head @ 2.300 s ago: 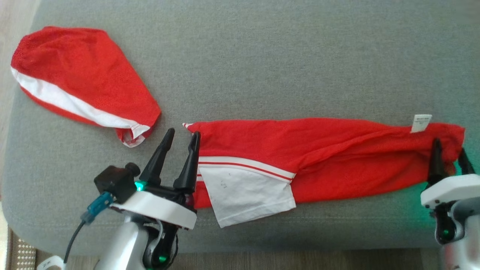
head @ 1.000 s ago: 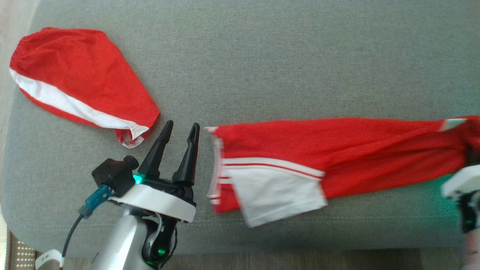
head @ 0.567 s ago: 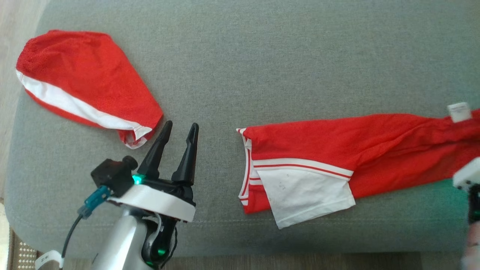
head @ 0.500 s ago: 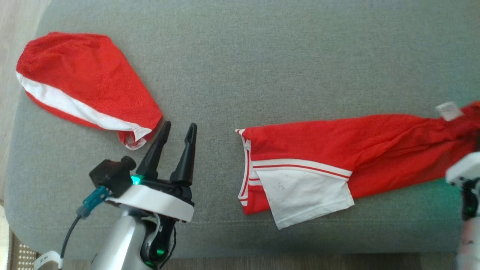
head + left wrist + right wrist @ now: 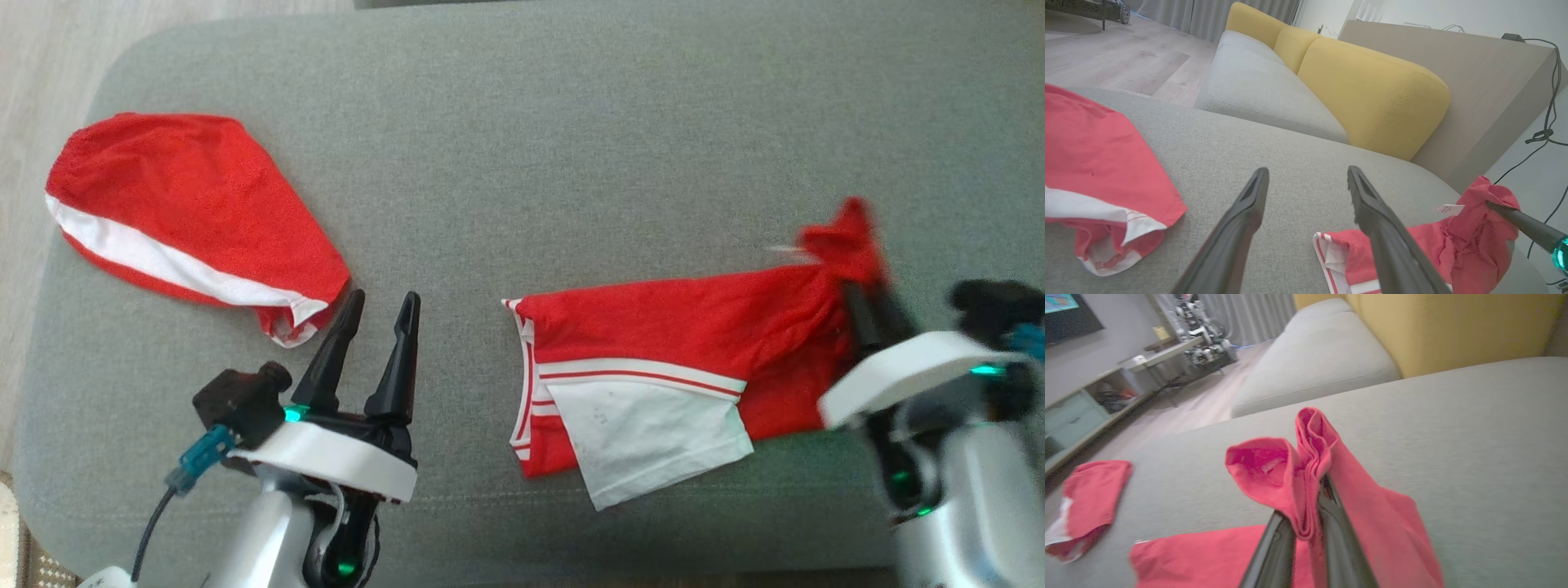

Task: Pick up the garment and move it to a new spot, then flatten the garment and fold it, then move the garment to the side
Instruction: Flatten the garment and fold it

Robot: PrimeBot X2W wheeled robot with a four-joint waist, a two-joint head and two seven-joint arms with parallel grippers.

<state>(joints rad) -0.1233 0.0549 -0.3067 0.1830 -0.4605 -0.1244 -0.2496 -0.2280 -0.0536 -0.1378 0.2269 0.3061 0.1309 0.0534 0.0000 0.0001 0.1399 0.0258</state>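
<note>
Pinching a bunched end of the red garment [image 5: 653, 343], the right gripper [image 5: 1310, 510] holds it raised off the grey cushion [image 5: 571, 163]; the rest trails flat to its fingers' left. The left gripper [image 5: 384, 298] has its fingers spread, with the garment's striped hem to their right and another red garment [image 5: 188, 196] beyond on their left.

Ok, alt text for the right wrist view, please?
The right end effector is shut on a bunched end of the red garment, held above the grey cushion while the rest trails down onto it. Another red-and-white garment lies at lower left; a yellow sofa back stands behind.
</note>
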